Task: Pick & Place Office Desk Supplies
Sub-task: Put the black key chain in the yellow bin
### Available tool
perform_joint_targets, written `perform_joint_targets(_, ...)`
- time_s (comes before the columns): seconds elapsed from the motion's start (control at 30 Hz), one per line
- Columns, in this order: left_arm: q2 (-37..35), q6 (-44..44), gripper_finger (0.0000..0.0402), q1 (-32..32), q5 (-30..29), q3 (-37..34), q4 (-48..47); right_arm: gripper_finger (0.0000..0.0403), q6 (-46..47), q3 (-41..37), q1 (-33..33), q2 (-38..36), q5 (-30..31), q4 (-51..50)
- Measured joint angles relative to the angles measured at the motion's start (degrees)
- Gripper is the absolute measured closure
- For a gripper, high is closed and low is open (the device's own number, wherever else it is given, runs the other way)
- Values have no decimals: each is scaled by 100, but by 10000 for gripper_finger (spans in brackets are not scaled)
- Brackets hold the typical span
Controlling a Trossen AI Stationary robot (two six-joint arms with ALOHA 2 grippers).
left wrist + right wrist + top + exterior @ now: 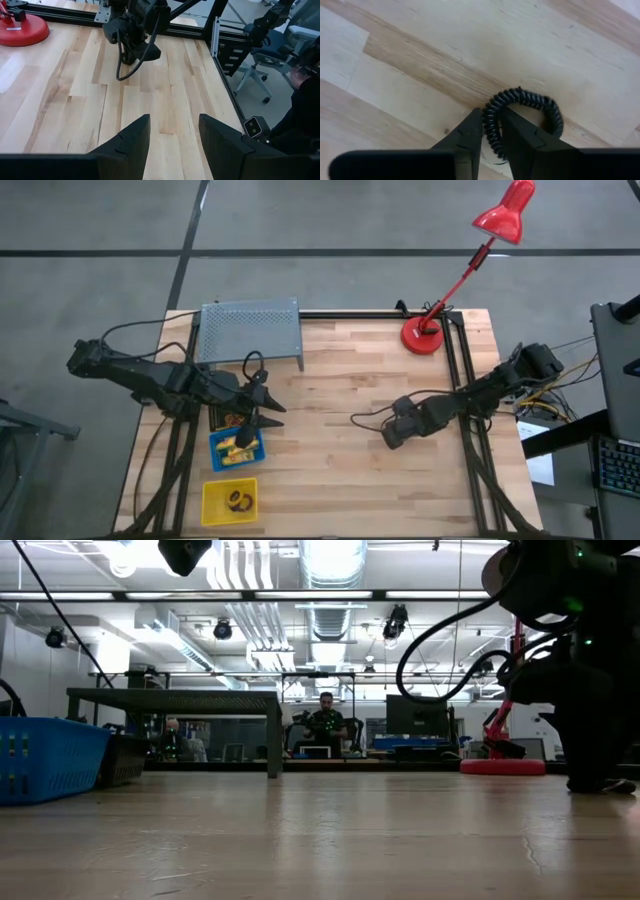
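A black coiled ring (527, 100), one of the office desk supplies, lies flat on the wooden table right of centre. My right gripper (492, 137) points down at it and is shut on one side of its loop; in the high view the gripper (392, 435) hides the ring. My left gripper (172, 140) hangs open with nothing between its fingers, above the bins at the table's left (262, 405). The blue bin (236, 448) holds yellow pieces, and the yellow bin (229, 500) holds a dark ring. My right gripper pinches one side of the ring's coiled loop (492, 122) between its two fingers. The fingers come from above, pointing down, one inside the loop and one outside. The rest of the ring lies on the table.
A grey perforated shelf (250, 330) stands at the far left. A red desk lamp (425, 335) has its base at the far right. A black bin (228, 418) sits under the left arm. Bare wood lies between the two arms.
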Motion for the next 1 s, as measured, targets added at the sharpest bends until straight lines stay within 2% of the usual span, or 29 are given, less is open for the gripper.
perform_joint_targets(0.23,0,0,228,0,0,0,0,376,-90,0,2,2,13,74)
perform_joint_targets(0.57,0,0,228,0,1,0,-6,380,-644,276,4,-159,-7,413)
perform_joint_targets(0.7,0,0,228,0,1,0,-20,379,-1168,403,19,-273,189,985)
perform_joint_targets(1.0,0,0,228,0,0,0,-33,379,-2850,407,44,-204,193,3627)
